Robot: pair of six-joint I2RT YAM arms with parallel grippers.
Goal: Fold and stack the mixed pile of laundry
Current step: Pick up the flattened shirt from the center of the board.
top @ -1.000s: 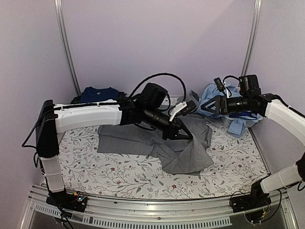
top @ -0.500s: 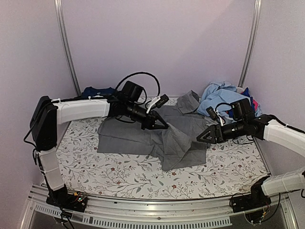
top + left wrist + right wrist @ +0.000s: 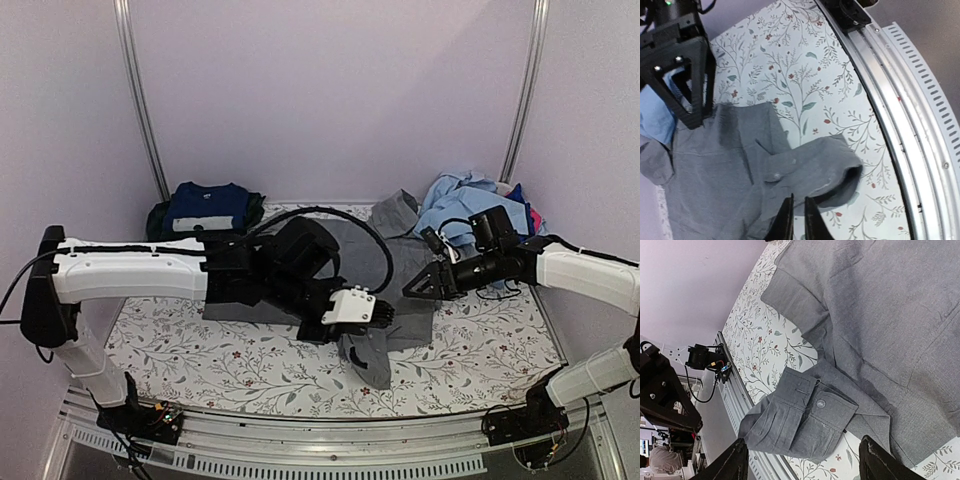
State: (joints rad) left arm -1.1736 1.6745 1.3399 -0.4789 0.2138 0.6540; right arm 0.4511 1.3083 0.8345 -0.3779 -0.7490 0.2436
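Centrally, grey collared shirt point(image 3: 715, 165), left fingers point(image 3: 787, 225) nearly together at its sleeve edge, right fingers point(image 3: 730, 462) spread wide

The floral sheet point(image 3: 200, 350) (white) carries a grey shirt point(image 3: 410, 270).

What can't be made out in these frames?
Grey shirt, middle part: top view, the left arm covers it.
Left tool, hold on the shirt: left wrist view, fingertips nearly together over the sleeve, contact unclear.
Light blue pile: top view, too bunched to count garments.
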